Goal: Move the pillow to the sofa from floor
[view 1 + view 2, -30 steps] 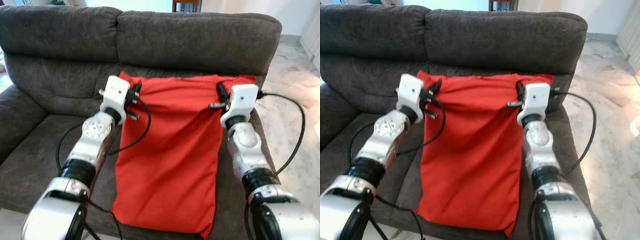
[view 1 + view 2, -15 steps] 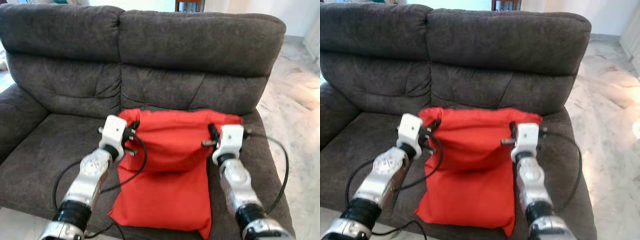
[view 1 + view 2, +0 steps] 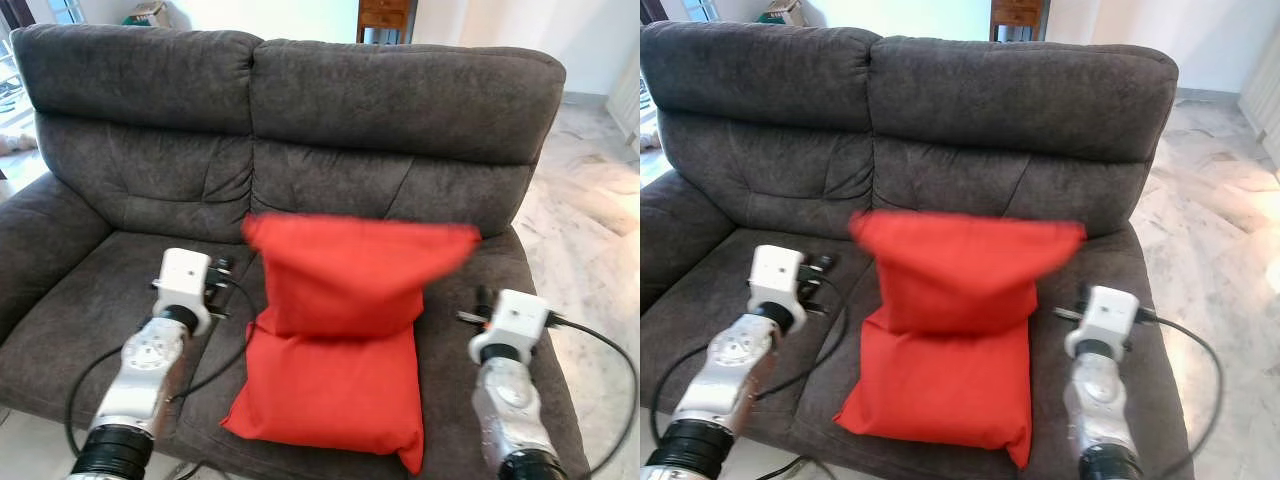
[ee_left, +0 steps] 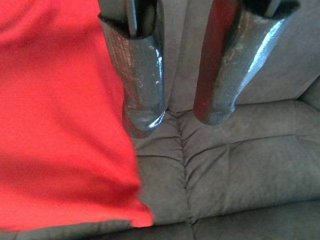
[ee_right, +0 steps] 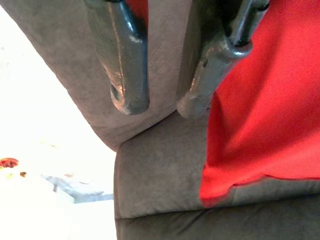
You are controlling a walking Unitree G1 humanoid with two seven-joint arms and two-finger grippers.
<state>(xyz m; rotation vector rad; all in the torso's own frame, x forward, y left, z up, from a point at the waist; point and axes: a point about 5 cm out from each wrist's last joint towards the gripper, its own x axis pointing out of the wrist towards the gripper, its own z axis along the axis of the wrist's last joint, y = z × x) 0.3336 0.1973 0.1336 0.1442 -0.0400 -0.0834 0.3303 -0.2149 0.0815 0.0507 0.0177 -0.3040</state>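
On the sofa (image 3: 130, 270) seat, right of centre, you have the red pillow (image 3: 340, 330) resting with its lower half flat on the cushion and its upper half slumped forward over it, top edge blurred. Its long axis runs from the seat's front edge toward the backrest. No part of it is on the floor.

Your left gripper (image 4: 177, 117) sits just beside the pillow's left edge, and in the left wrist view both fingers (image 4: 145, 100) are spread apart with bare sofa fabric between them, holding nothing. One finger lies against or very close to the red cloth; contact cannot be confirmed.

Your right gripper (image 5: 160, 107) stands just off the pillow's right edge, its fingers (image 5: 127, 75) likewise parted and empty, the red cloth lying to one side of them.

The pillow lies between the two grippers, about equally near to each, free of both.

Judgement: the placement looks done. If you want it tidier, the folded top would need lifting toward the backrest, and either arm reaches it alike. Risk: the slumped upper half may tip the pillow toward the seat's front edge.
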